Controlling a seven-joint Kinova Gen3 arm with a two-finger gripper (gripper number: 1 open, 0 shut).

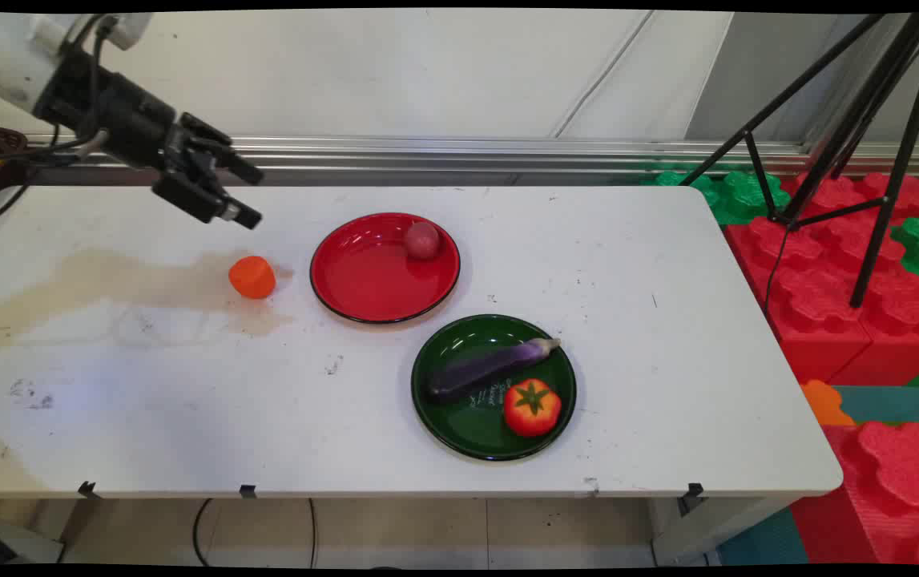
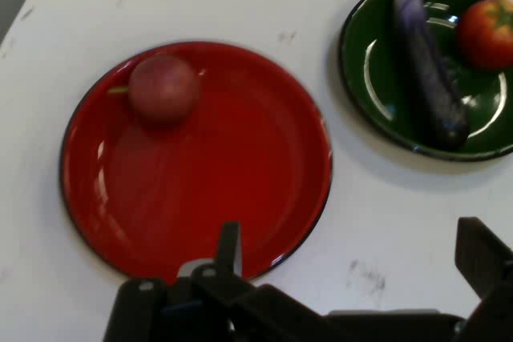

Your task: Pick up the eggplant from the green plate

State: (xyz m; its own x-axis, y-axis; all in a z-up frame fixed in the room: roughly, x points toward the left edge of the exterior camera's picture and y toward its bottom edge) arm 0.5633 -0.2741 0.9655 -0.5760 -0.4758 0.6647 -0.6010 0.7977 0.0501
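Claw (image 1: pixel 249 194) agape, empty, raised over table (image 1: pixel 187 401); orange ball (image 1: pixel 251 277) just below, red plate (image 1: pixel 384 268) beyond.

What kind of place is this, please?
Probably a robot lab or test room: a robot gripper above a white table, toy food on a green plate, and a black tripod over foam blocks.

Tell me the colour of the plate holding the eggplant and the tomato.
Dark green with a black rim; the plate holding the eggplant and tomato shows best in the main view.
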